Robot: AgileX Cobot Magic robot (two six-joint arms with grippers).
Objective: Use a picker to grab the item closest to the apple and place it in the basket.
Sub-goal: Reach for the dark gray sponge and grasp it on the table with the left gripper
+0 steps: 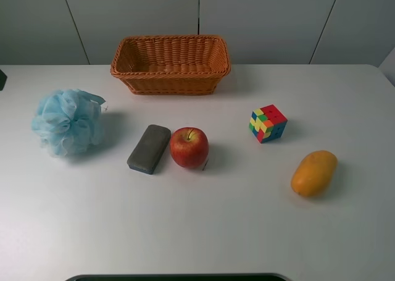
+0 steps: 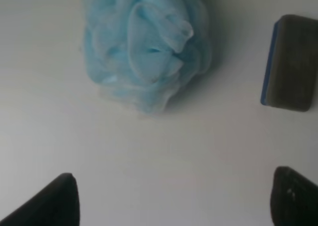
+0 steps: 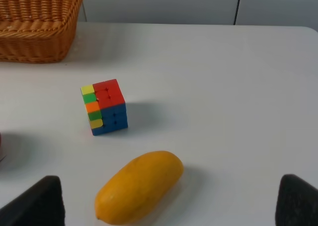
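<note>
Well, approach step: left gripper (image 2: 176,179) hangs open, empty (right gripper (image 3: 171,181) too), eraser (image 2: 290,62) ahead toward one finger; next it needs centring over that.

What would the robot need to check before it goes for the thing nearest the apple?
1. Nearest thing picked out: the grey eraser lies right beside the apple, closer than anything else: ok.
2. Room for a finger between grey eraser and apple: cannot tell, they look nearly touching.
3. Nothing lying on the grey eraser: ok.
4. Left pincer open and empty: ok.
5. Left pincer lined up over the grey eraser: not ok, the eraser shows only at the edge of the wrist view.
6. Basket has room: ok, nothing seen inside.
</note>
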